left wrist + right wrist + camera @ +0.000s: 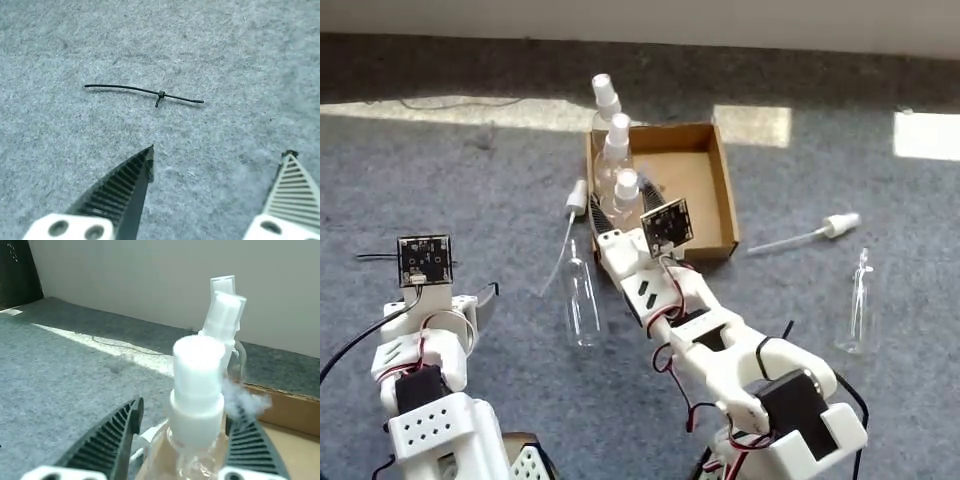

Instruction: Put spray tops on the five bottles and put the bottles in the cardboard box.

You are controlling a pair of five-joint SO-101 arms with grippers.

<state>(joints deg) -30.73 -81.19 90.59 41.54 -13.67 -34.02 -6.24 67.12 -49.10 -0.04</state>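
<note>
High view: we note the cardboard box [705, 185] on grey carpet [470, 180], with three capped bottles [617, 145] standing in a row at its left wall. A bare bottle [582, 300] lies in front of the box, a loose spray top [577, 197] near it. A second bare bottle [860, 305] and second spray top [840, 225] lie to the right.

Left wrist view: the left gripper [220, 152] has its jaws spread above the carpet, near a black cable tie [160, 94].

Right wrist view: the right gripper [185, 412] has its jaws spread either side of the nearest capped bottle [197, 385]. We cannot tell whether they touch it.

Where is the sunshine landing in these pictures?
High view: bright sun patches on the carpet beyond the cardboard box. Right wrist view: a sunlit stripe on the carpet, and the nearest spray top glows white. Left wrist view: soft, even light around the cable tie.
</note>
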